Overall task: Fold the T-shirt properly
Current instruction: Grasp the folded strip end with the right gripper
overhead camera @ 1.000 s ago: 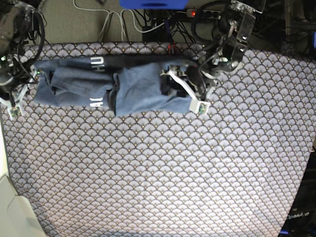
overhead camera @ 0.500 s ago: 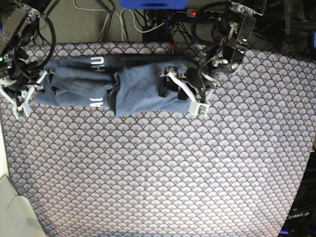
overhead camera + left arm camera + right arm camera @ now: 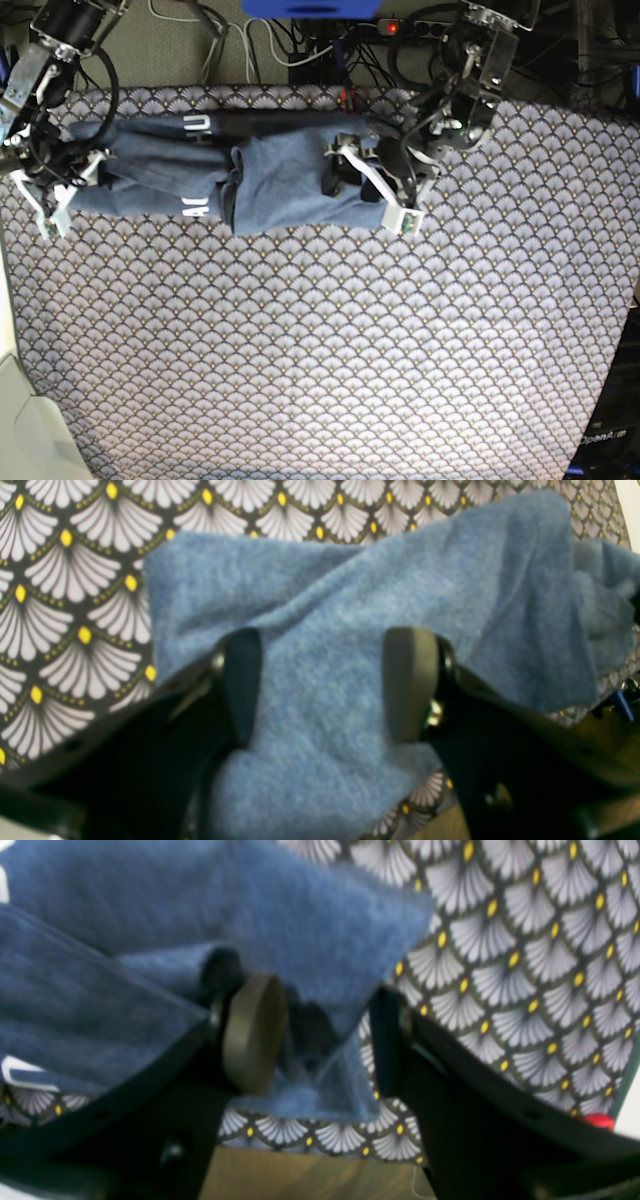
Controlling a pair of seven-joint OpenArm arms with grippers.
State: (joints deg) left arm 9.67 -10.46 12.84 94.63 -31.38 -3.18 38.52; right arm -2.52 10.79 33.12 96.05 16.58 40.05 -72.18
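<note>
Fingers of the right gripper (image 3: 62, 195) stand spread astride one end of the T-shirt (image 3: 270, 180), a crumpled band along the far edge of the table covering (image 3: 330, 360), while the left gripper (image 3: 372, 190), likewise spread, straddles the other end, seemingly ready to pinch both ends for a fold
</note>
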